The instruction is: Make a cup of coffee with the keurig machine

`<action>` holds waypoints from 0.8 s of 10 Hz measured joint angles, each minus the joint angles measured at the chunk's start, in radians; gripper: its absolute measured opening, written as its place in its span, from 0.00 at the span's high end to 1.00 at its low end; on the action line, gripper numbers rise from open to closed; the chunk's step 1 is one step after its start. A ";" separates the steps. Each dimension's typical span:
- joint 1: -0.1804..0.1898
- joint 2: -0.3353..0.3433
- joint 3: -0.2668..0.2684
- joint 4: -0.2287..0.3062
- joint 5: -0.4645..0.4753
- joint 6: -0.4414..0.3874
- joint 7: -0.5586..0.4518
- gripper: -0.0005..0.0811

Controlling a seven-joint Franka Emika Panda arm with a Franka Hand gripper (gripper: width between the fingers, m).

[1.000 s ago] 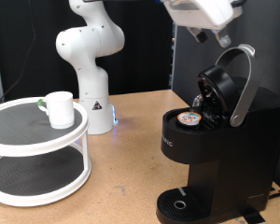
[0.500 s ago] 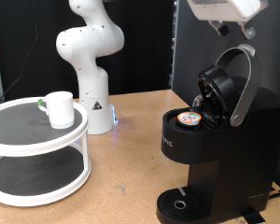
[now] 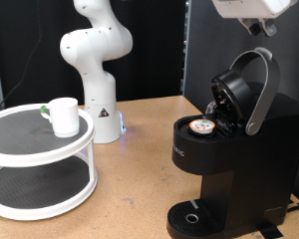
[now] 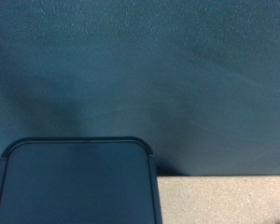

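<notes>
One keurig machine [image 3: 229, 159] on the exterior view's right, lid raised, one pod [image 3: 202, 126] seated in the open chamber. One cup [image 3: 63, 116] far left, upright on the top level of a white two-tier round stand [image 3: 40, 164], well apart from the machine. One white arm base [image 3: 95, 60] behind. Wooden table [image 3: 130, 189]; dark panel backdrop. Claw [image 3: 257, 24] at top right edge above the lid, mostly cropped; opening cannot be told. Wrist view: blue-tinted surfaces and a beige patch of table at bottom right.
</notes>
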 joint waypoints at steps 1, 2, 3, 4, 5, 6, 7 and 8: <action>0.000 0.000 0.005 0.000 0.000 0.003 0.007 0.51; 0.000 0.001 0.009 0.000 0.000 0.005 0.010 0.74; 0.000 0.004 0.013 0.000 0.000 0.005 0.014 0.74; 0.000 0.009 0.016 0.000 -0.002 0.006 0.022 0.90; 0.000 0.016 0.018 0.000 -0.004 0.009 0.031 0.97; 0.000 0.025 0.020 0.000 -0.004 0.020 0.037 0.97; 0.000 0.036 0.020 0.001 -0.004 0.026 0.037 0.99; 0.000 0.043 0.020 0.002 -0.004 0.029 0.037 0.99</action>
